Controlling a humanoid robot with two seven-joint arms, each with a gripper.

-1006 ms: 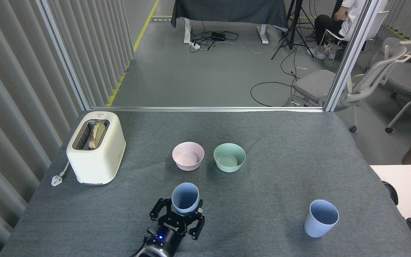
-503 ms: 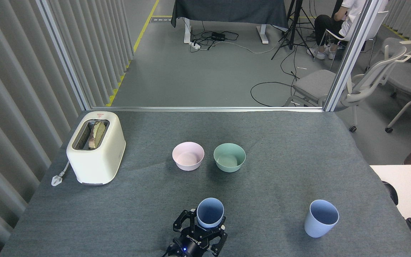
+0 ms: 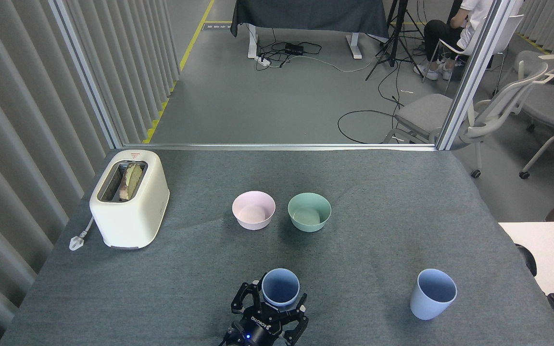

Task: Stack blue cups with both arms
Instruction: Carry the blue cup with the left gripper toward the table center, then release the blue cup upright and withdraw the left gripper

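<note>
The grey felt-covered table point(image 3: 378, 202) carries a cream toaster with bread in its slot point(image 3: 129, 198) at the far left, then a pale pink plastic bowl point(image 3: 253, 209) and a mint-green plastic bowl point(image 3: 309, 211) side by side at the centre. Of the 2 matte light-blue plastic tumblers, 1 stands free and upright point(image 3: 433, 293) near the right front edge; the other point(image 3: 281, 288) sits upright at the front centre, loose between the opened fingers of the black left gripper point(image 3: 272, 315). The right gripper is out of sight. These cups look light, rigid and smooth, so they may slip; a hold low on the tapered wall leaves the rim free for nesting.
</note>
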